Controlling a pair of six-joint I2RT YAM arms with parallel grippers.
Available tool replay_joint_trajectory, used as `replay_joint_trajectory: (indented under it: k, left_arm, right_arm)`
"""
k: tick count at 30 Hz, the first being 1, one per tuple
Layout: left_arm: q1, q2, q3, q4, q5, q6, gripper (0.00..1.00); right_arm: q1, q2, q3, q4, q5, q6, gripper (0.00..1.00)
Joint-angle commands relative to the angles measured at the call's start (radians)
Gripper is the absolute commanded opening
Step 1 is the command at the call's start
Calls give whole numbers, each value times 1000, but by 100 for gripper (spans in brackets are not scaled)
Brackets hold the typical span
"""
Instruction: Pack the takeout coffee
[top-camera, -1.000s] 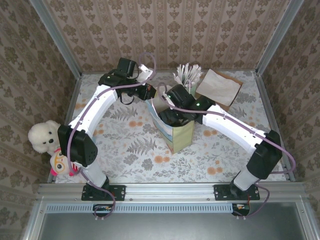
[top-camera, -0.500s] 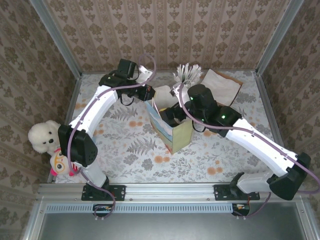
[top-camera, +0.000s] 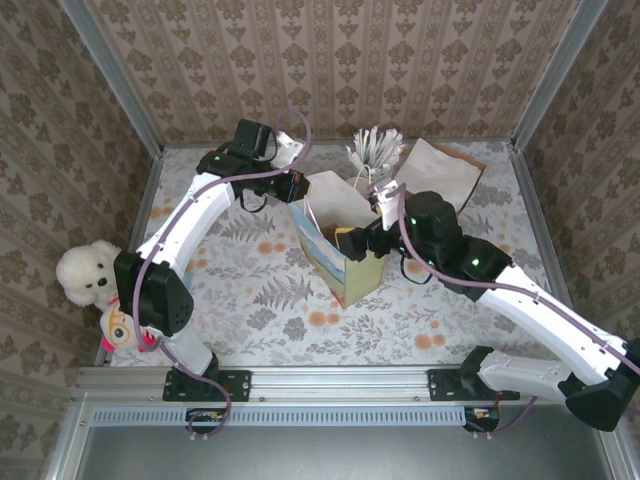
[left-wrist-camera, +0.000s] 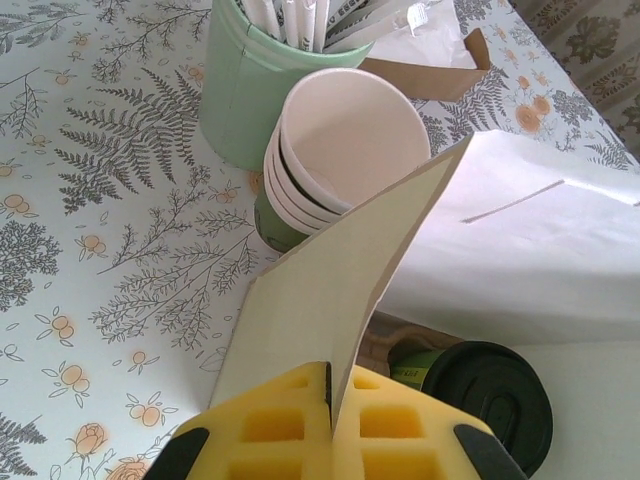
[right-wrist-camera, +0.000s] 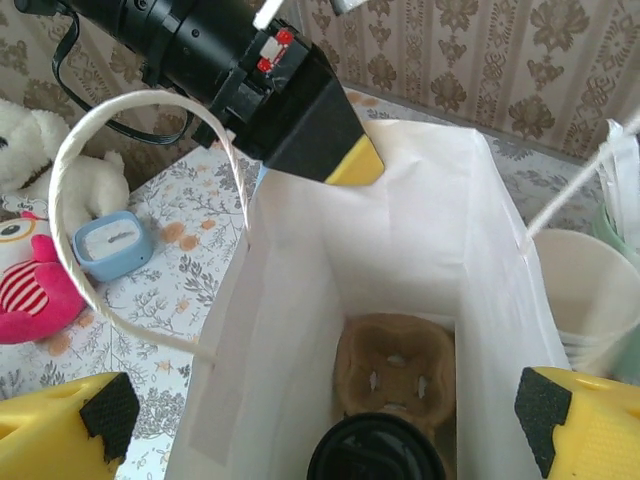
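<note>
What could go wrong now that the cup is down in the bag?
1. Right gripper hangs open over the bag mouth, string handle looping beside one finger: lifting out may snag it.
2. Takeout coffee sits by the cardboard carrier; seated or not, I can't tell, so it may tip.
3. Left gripper pinches the bag wall; a tug could shove the bag into the stack of cups beside it.

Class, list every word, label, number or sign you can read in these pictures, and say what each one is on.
No text reads clearly.
Print on the stick wrappers in the pale-green cup: cut off and blurred, unreadable.
Coloured print on the side of the paper bag: too small to read.
</note>
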Motion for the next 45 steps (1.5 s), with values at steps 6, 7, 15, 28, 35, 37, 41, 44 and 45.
replay_joint_trajectory:
  k: [6, 7, 15, 28, 35, 37, 41, 44, 45]
  left_arm:
    - [-4, -11, -9, -3, -13, -31, 0]
    - [-5, -10, -11, -3, -12, -31, 0]
    - [-4, -5, 0, -11, -22, -44, 0]
    - [-4, -7, 0, 12, -32, -88, 0]
    - [-4, -10, 3, 1, -34, -86, 0]
    - [-4, -14, 6, -5, -40, -94, 0]
    - [-4, -36, -3, -11, -61, -125, 0]
    - [-5, -49, -8, -28, -64, -153, 0]
    - [-4, -53, -5, -41, -67, -162, 0]
  right_arm:
    - [-3, -140, -89, -16, 322, 475, 98]
    - [-3, -157, -94, -58, 365, 551, 98]
    - [-2, -161, -127, -241, 320, 897, 94]
    - [39, 45, -27, -150, 289, 915, 70]
    - [41, 76, 7, -187, 280, 916, 55]
    - [41, 72, 10, -201, 289, 912, 50]
    - [41, 69, 32, -235, 293, 859, 38]
    - [41, 75, 64, -257, 273, 720, 37]
    - [37, 79, 79, -272, 270, 666, 37]
